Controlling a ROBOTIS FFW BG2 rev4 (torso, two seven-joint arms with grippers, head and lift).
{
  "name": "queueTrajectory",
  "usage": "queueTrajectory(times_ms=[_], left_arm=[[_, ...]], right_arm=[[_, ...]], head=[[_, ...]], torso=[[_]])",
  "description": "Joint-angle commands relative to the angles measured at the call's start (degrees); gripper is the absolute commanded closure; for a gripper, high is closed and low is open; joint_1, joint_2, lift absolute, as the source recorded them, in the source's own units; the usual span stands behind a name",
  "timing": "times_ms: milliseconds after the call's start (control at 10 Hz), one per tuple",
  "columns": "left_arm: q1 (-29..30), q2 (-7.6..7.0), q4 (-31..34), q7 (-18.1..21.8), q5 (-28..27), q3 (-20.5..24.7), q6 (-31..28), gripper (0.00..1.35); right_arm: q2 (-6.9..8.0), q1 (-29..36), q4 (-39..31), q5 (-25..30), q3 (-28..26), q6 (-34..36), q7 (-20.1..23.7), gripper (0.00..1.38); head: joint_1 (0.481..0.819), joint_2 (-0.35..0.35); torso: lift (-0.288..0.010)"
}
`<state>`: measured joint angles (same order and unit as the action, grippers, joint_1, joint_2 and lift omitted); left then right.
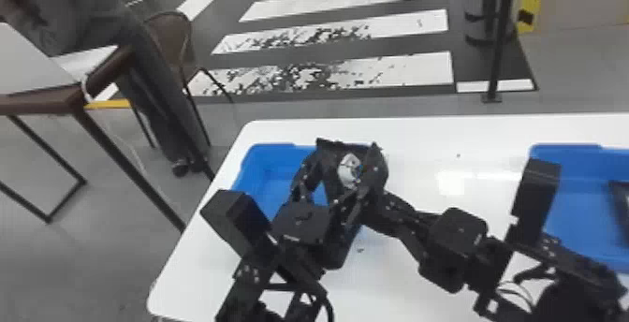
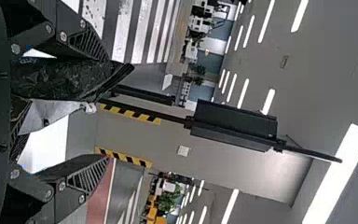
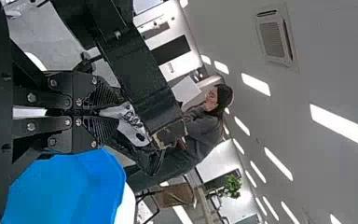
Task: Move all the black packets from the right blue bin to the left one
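Apparently handover: right pincer (image 3: 114, 114) pinches black packet (image 3: 133, 126); left pincer (image 2: 107, 108), wide open around it, should close before right releases.

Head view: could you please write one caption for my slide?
Left arm and right arm meet over the left blue bin, with the right blue bin on the same white table.

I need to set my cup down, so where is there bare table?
The white table is bare beyond the right arm, between the left bin and right bin. It's crowded over the left bin: the right hand, gripping a packet, is beside the left hand.
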<state>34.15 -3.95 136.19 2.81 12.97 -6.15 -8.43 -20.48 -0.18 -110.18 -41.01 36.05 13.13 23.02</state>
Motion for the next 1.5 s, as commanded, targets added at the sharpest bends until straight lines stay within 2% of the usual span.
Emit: queueTrajectory(times_ms=[0,200,300,400,600,700,800,900,1000,1200,1300,1400], left_arm=[[0.72,0.26,0.14,-0.79,-1.21,0.78,-0.29,1.15],[0.3,0.18,0.28,-0.44,-3.49,1.01,0.14,1.16],[0.02,0.18,0.28,0.18,-3.83,1.01,-0.43,1.21],[0.02,0.18,0.28,0.44,-3.72,1.35,0.14,1.21],[0.02,0.26,0.14,0.71,-3.72,1.69,0.98,1.21],[-0.54,0.26,-0.7,0.79,-4.18,2.04,1.4,1.21],[-2.09,0.53,-3.09,0.79,-5.09,3.06,2.95,1.21],[-4.34,1.14,-6.89,0.71,-7.83,5.12,5.06,1.21],[-7.86,1.67,-12.94,0.0,-12.75,7.29,10.4,1.21],[-17.14,1.76,-27.14,-1.76,-22.0,11.4,15.18,1.21],[-20.37,1.93,-33.19,-2.11,-25.89,13.69,18.7,1.21],[-22.76,1.93,-38.67,-2.55,-27.49,15.29,22.5,1.19]], right_arm=[[0.0,0.17,0.01,-0.35,0.06,-0.34,0.01,1.1],[0.0,0.17,0.29,-0.81,0.06,-0.9,0.01,1.1],[0.09,0.03,0.43,-1.04,0.06,-1.46,0.01,1.1],[0.17,-0.11,0.71,-1.38,0.06,-1.88,0.01,1.1],[0.35,0.03,2.26,-3.44,0.06,-3.85,0.1,1.01],[0.44,0.17,2.82,-4.35,-0.06,-5.26,0.1,0.8],[0.52,0.88,2.96,-4.81,-0.63,-6.52,0.1,0.32],[0.61,2.42,2.54,-4.69,-2.46,-7.51,0.1,0.05],[0.79,3.55,2.4,-4.58,-3.94,-7.37,0.1,0.1],[0.88,4.11,2.12,-4.35,-4.74,-7.37,0.1,0.17],[0.88,4.11,2.26,-4.47,-4.86,-7.37,0.1,0.17],[1.14,4.25,2.54,-4.47,-5.66,-7.37,0.27,0.17]], head=[[0.695,0.347],[0.695,0.35],[0.695,0.35],[0.695,0.35],[0.695,0.35],[0.695,0.35],[0.695,0.35],[0.695,0.35],[0.695,0.35],[0.695,0.35],[0.695,0.35],[0.695,0.35]], torso=[[-0.14],[-0.14],[-0.14],[-0.14],[-0.14],[-0.14],[-0.14],[-0.14],[-0.14],[-0.14],[-0.14],[-0.14]])
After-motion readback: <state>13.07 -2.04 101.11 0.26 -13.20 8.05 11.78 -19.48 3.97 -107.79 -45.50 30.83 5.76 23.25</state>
